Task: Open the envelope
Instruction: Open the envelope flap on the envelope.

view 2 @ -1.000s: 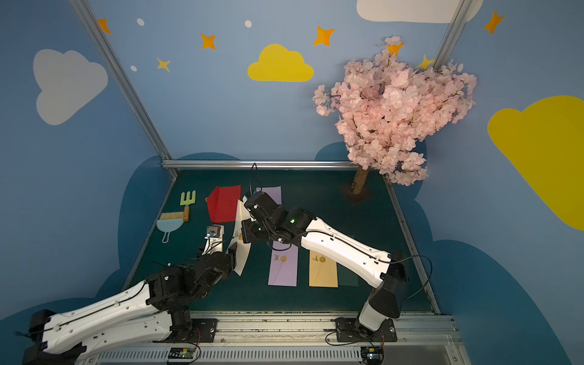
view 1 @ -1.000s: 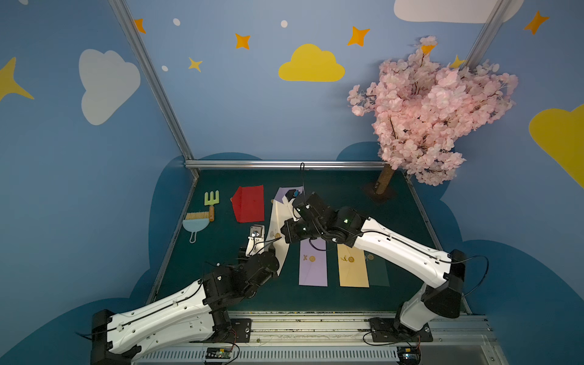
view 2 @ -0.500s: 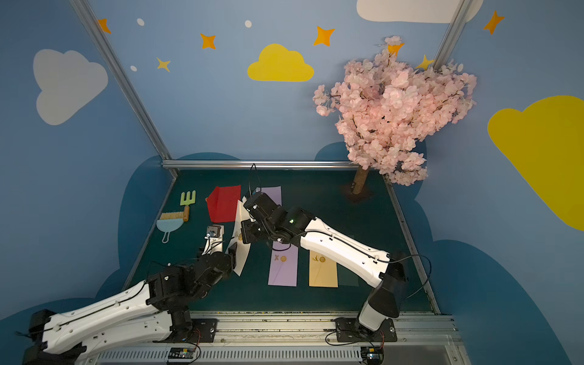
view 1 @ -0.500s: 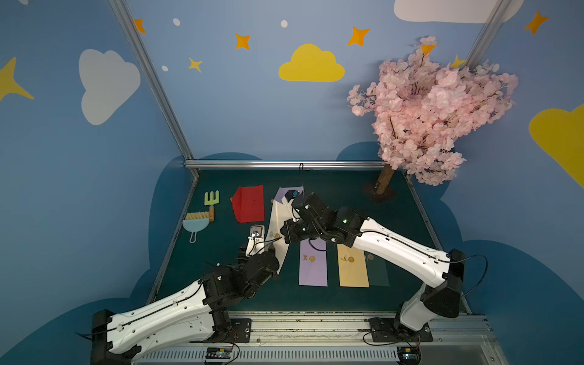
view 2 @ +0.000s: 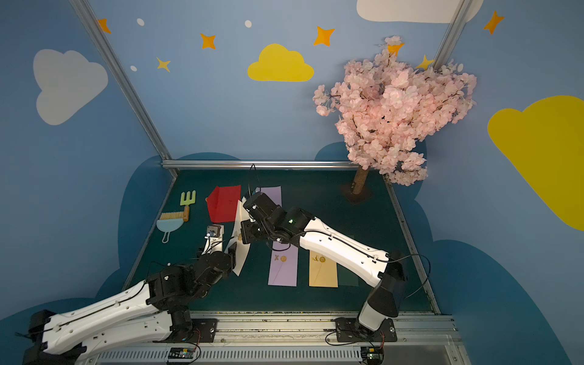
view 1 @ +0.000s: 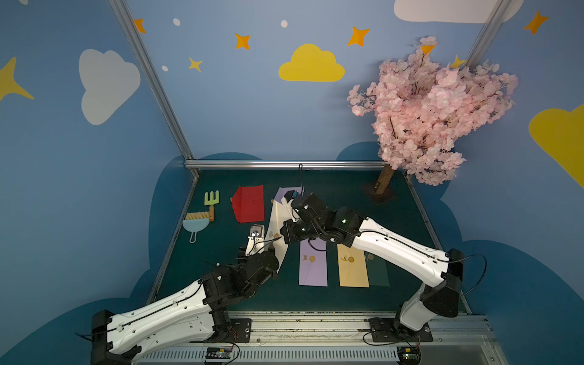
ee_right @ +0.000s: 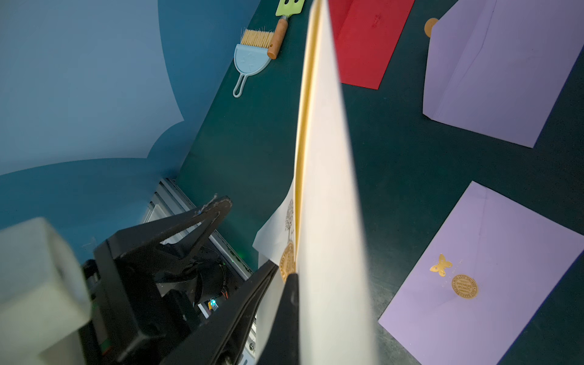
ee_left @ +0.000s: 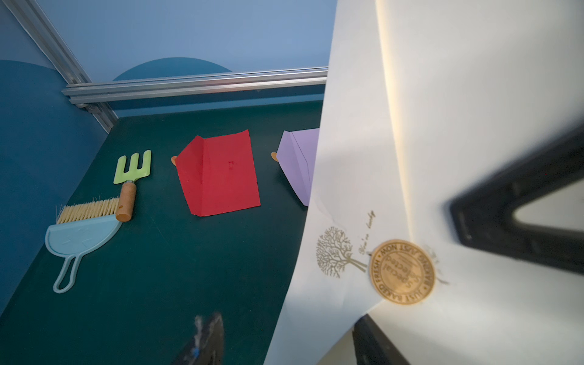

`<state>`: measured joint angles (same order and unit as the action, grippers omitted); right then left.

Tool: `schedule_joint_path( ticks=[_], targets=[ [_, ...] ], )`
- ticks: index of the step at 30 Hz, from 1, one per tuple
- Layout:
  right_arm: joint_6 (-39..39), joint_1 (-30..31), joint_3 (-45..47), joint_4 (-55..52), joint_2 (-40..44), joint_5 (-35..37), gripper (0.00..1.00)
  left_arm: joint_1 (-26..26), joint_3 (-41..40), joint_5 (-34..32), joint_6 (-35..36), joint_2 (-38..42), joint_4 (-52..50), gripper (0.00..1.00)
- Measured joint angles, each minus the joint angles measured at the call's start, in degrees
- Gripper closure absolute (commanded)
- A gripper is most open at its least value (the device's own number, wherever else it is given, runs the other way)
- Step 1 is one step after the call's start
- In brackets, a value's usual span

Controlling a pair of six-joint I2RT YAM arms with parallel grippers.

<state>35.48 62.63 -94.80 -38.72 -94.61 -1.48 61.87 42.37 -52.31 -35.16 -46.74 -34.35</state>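
Right wrist view catches the cream envelope (ee_right: 325, 158) edge-on, held clear of the green table (ee_right: 395, 164) and nearly upright between my two arms. My right arm reaches in with a bent elbow, and the right gripper (view 1: 284, 234) is clamped on the envelope's body; one of its black fingers (ee_left: 512, 221) lies flat on the paper. My left arm stretches low, and the left gripper (ee_right: 246, 235) has its jaws spread, one finger touching the pointed flap by the round gold seal (ee_left: 402, 271).

The paper is smooth and matte, with a gold printed tree (ee_left: 335, 252). The flap stands off the body.

Flat on the table lie a red envelope (view 1: 248, 203) and a far lilac envelope (ee_right: 493, 79), which the raised one partly hides in both top views. A near lilac envelope (view 1: 313, 262), a yellow envelope (view 1: 352, 267) and a dark green envelope (view 1: 377, 271) lie under my right arm. A dustpan brush (view 1: 196, 221), a green hand fork (view 1: 211, 199) and a blossom tree (view 1: 433, 110) sit at the edges.
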Motion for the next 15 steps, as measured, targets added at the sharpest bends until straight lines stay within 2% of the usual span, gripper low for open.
schedule_joint_path(
  ticks=[15],
  targets=[
    [0.04, 0.00, 0.44, 0.13, 0.00, -0.15, 1.00, -0.37, 0.00, 0.04, -0.02, 0.72, -0.11, 0.34]
  ],
)
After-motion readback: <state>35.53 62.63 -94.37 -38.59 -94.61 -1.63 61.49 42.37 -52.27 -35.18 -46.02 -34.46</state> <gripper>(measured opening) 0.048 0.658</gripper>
